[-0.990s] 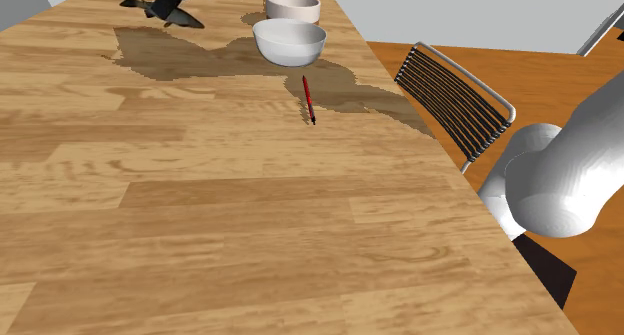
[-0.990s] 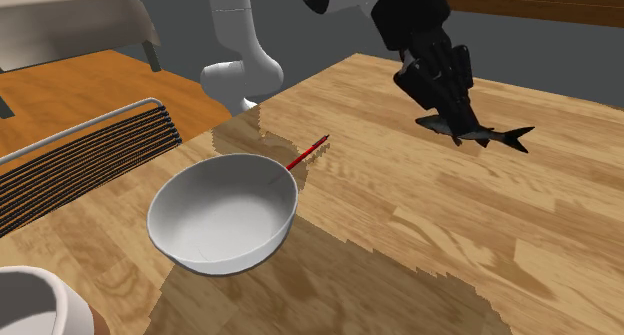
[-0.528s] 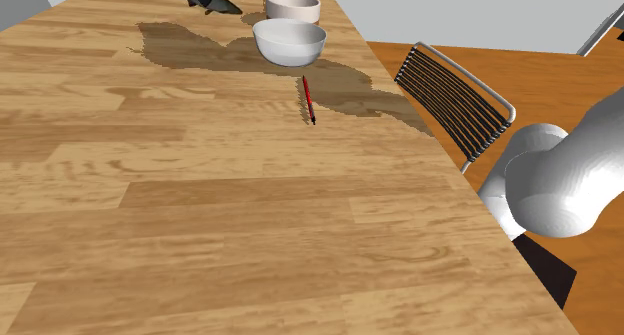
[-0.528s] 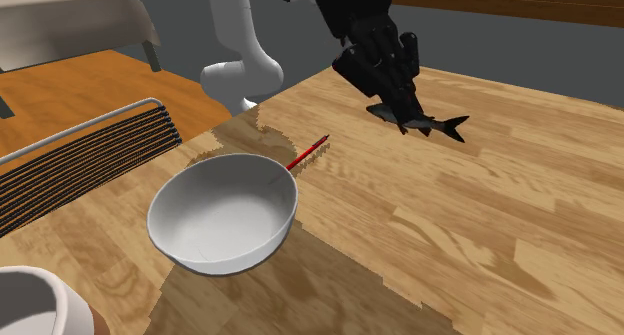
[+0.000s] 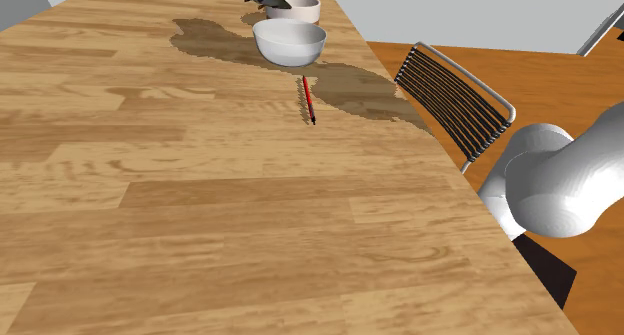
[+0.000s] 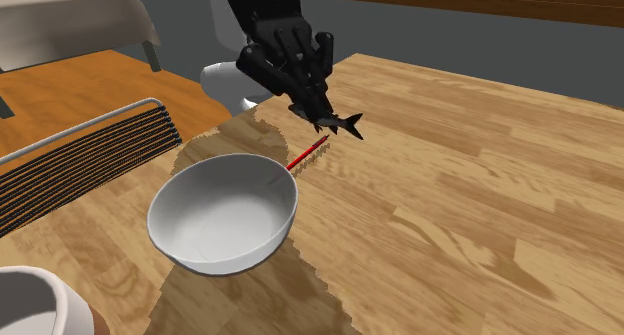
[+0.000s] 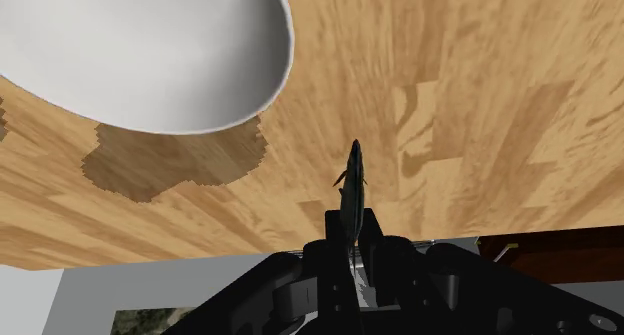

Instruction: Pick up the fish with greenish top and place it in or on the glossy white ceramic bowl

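Pincer [image 6: 312, 101] is clamping the fish [image 6: 338, 121] around the middle of its body, and the tail is sticking out past the fingers. The fish is hanging in the air above the table [image 5: 200, 203], near the white bowl [image 6: 220, 215] but apparently not yet over its opening. In the wrist view, the bowl [image 7: 150, 53] is lying off to one side of the fish [image 7: 350, 188] rather than beneath it.

Probable faults from this position:

1. Early release. With the fish short of the rim, opening now is risking a drop onto the table or a bounce off the bowl's edge.
2. Slip in the grip. The body is looking slim and tapered, and the fingers are gripping only a small part of it. A quick swing is likely to be turning or sliding it between the pads.
3. Rim strike. Coming down too low is risking the tail or the fingers hitting the bowl, which may be sliding towards the table edge beside the chair [image 5: 455, 98].
4. Wrong target. A second, off-white bowl [image 5: 293, 5] is standing just behind the white one, so overshooting is risking delivery there.
5. Stray contact. A red pen [image 6: 308, 153] is lying near the bowl, where a fallen fish may be knocking it.
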